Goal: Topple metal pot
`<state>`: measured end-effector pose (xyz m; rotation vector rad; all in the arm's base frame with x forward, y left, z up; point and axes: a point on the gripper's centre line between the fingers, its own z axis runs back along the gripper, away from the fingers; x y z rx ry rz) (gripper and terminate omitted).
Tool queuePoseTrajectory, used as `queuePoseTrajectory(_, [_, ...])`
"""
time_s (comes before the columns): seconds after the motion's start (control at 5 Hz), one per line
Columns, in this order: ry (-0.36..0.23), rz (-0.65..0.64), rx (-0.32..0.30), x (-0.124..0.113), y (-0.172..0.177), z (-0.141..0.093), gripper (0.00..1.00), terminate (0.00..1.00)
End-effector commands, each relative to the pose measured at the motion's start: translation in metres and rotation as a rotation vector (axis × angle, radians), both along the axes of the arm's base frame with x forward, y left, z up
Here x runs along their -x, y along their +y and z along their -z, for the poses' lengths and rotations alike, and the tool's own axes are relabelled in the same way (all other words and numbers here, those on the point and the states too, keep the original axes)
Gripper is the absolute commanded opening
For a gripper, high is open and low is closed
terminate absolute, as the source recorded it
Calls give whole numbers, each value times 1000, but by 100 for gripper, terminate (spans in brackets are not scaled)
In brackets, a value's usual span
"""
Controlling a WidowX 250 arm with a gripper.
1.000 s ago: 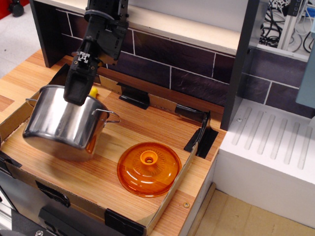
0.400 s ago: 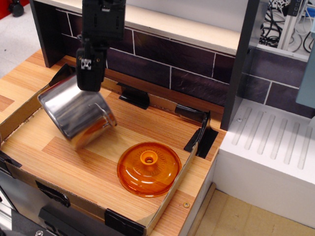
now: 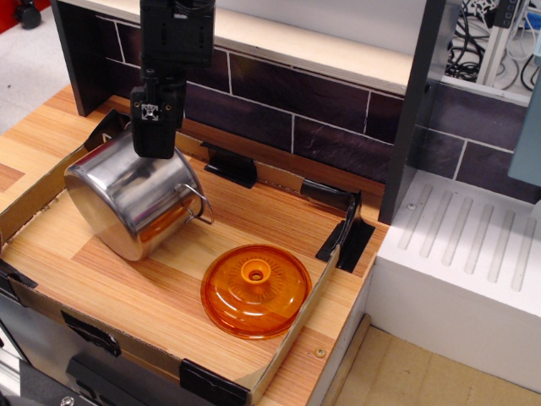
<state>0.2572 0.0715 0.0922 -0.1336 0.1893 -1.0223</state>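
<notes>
The metal pot (image 3: 131,203) is a shiny steel stockpot that stands tipped over at a steep angle in the left part of the cardboard tray (image 3: 292,334). Its lower edge rests on the wooden floor, and one wire loop handle (image 3: 199,203) sticks out to the right. My gripper (image 3: 155,150) hangs straight down from the black arm and meets the pot's upper rim. Its black fingers look closed on the rim, though the tips are partly hidden against the steel. The pot's mouth faces away and I cannot see inside it.
A translucent orange domed lid (image 3: 255,289) lies on the tray floor to the right front of the pot. Black clips (image 3: 230,165) hold the low cardboard walls. A dark tiled back wall (image 3: 296,106) and a white ribbed counter (image 3: 465,254) bound the area.
The pot went from nearly upright to steeply tipped. The gripper turned vertical over the rim. In the last moment the pot settled a little and its handle swung out to the right.
</notes>
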Motion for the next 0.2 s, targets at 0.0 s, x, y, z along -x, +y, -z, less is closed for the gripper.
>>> queuePoseTrajectory(0.0, [-82,-4,-2,-10,9,-22,100,100])
